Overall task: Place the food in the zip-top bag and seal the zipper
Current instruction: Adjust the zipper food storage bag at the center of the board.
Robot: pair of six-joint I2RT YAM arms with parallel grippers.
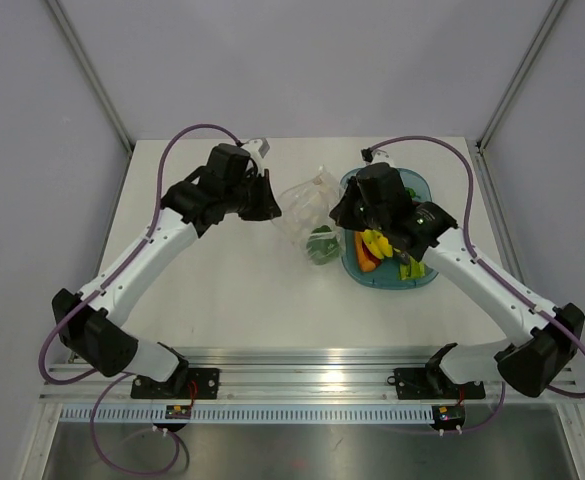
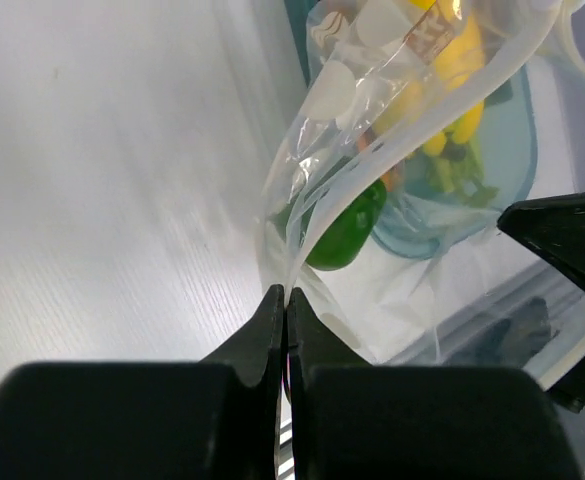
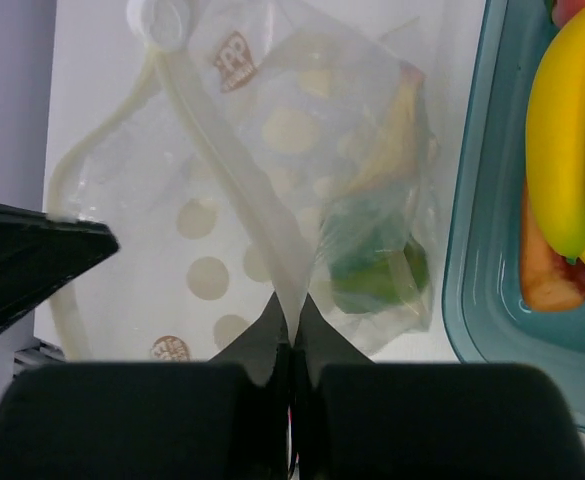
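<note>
Where bag (image 1: 307, 205) spans between them, left gripper (image 2: 285, 300) and right gripper (image 3: 292, 310) each pinch its mouth edge, jaws pressed together. Zipper (image 3: 230, 175) runs ahead of right gripper. Banana (image 3: 562, 150) lies to its right, in tray (image 3: 467, 260).

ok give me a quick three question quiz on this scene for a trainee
1. True or false: the green round fruit is already inside the zip-top bag.
2. Where is the yellow banana bunch? A) in the teal tray; B) in the bag; C) on the bare table.
3. Fill in: the left tool and the right tool are each ____ on an edge of the bag.

Key: 1 true; 2 A; 3 shut.
</note>
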